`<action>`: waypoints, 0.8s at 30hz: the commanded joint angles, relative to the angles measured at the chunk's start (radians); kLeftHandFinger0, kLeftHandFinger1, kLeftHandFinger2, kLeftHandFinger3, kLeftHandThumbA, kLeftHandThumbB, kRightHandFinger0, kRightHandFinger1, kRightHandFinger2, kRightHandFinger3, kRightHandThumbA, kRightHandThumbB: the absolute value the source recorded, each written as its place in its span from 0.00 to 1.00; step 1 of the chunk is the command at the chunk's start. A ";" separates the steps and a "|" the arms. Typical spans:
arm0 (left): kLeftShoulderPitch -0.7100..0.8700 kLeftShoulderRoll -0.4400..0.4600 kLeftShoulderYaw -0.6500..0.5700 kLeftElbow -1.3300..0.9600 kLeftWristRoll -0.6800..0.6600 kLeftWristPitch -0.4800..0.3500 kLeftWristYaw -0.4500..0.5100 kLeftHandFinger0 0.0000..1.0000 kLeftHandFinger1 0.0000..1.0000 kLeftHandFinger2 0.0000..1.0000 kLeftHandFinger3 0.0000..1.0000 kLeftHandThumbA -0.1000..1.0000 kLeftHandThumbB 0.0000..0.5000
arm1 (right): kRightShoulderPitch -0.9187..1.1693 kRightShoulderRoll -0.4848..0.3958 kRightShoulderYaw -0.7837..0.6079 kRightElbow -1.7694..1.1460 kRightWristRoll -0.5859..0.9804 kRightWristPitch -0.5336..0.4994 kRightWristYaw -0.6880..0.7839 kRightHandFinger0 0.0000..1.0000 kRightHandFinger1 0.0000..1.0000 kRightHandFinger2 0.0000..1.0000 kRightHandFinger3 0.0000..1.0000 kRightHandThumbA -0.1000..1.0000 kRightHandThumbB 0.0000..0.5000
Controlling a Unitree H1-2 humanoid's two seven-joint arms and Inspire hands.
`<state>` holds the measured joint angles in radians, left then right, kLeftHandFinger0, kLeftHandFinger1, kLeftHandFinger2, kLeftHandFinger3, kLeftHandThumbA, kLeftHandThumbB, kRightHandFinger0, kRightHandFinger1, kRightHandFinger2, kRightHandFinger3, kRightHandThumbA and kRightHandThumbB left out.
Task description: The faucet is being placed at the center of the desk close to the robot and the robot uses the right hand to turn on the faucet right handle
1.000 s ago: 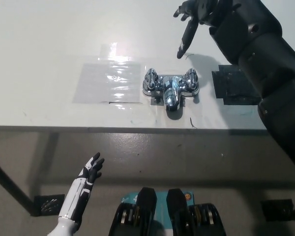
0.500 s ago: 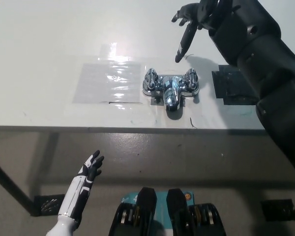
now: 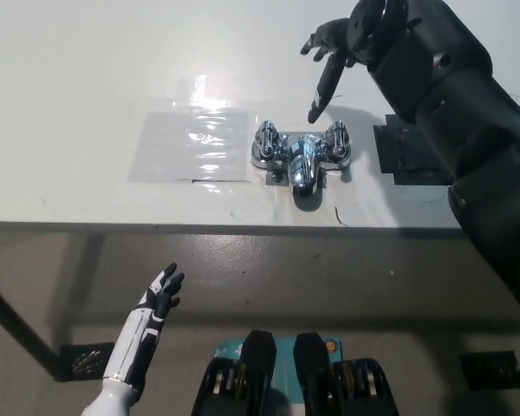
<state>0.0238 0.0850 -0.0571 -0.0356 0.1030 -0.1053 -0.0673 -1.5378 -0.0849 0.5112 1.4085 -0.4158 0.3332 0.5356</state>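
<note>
**A:** Where's the thing it has to work on?

**B:** The chrome faucet (image 3: 299,156) sits near the front edge of the white desk (image 3: 87,87), about the middle, with its spout (image 3: 302,176) pointing back at the robot. There's a clear plastic sheet (image 3: 191,143) just beside it on one side and a black pad (image 3: 412,152) on the other.

**A:** Looks like solid metal. Heavy?

**B:** I'd guess so: rigid and polished, so probably slick under the fingers. I can't see anything fixing it to the desk, so a hard sideways push might slide the whole body instead of turning the valve.

**A:** So where should it take hold?

**B:** On the right handle (image 3: 337,139), the knob at the end nearest the black arm. I'd put the fingers around the knob itself and twist, rather than press on the spout or the base.

**A:** And the right hand (image 3: 331,54), is it on the knob?

**B:** No. It hangs above the desk behind the faucet, apart from that handle. The fingers (image 3: 321,91) are spread, with one long one reaching down toward the desk. It grips nothing and touches nothing that I can see.

**A:** The white one?

**B:** The left hand (image 3: 160,299) rests low, below the desk's front edge. Its fingers are apart and it's empty.
</note>
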 commanded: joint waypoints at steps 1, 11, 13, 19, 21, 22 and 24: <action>-0.008 0.001 0.001 -0.026 -0.004 -0.029 0.004 1.00 1.00 1.00 1.00 1.00 0.32 | -0.025 -0.002 -0.010 -0.002 -0.008 0.005 -0.048 1.00 1.00 1.00 1.00 1.00 0.12; -0.006 0.005 -0.002 -0.035 0.009 -0.028 0.005 1.00 1.00 1.00 1.00 1.00 0.30 | 0.006 0.001 0.053 0.007 -0.058 -0.006 -0.037 1.00 1.00 1.00 1.00 1.00 0.13; -0.007 0.007 -0.003 -0.034 0.015 -0.032 0.006 1.00 1.00 1.00 1.00 1.00 0.31 | 0.010 0.002 0.053 0.006 -0.060 -0.015 -0.040 1.00 1.00 1.00 1.00 1.00 0.13; -0.009 0.007 -0.002 -0.035 0.005 -0.036 0.001 1.00 1.00 1.00 1.00 1.00 0.30 | 0.018 0.008 0.054 0.007 -0.065 -0.013 -0.057 1.00 1.00 1.00 1.00 1.00 0.16; -0.008 0.007 -0.003 -0.034 0.009 -0.036 0.003 1.00 1.00 1.00 1.00 1.00 0.30 | 0.024 0.008 0.046 0.006 -0.058 -0.013 -0.060 1.00 1.00 1.00 1.00 1.00 0.16; -0.010 0.007 -0.003 -0.033 0.011 -0.036 0.003 1.00 1.00 1.00 1.00 1.00 0.32 | 0.026 0.008 0.044 0.007 -0.056 -0.011 -0.065 1.00 1.00 1.00 1.00 1.00 0.16; -0.012 0.007 -0.003 -0.032 0.010 -0.037 0.002 1.00 1.00 1.00 1.00 1.00 0.32 | 0.027 0.009 0.044 0.007 -0.058 -0.010 -0.071 1.00 1.00 1.00 1.00 1.00 0.17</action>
<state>0.0237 0.0864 -0.0571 -0.0362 0.1061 -0.1084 -0.0672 -1.4680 -0.0789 0.5568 1.4194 -0.4579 0.3336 0.5032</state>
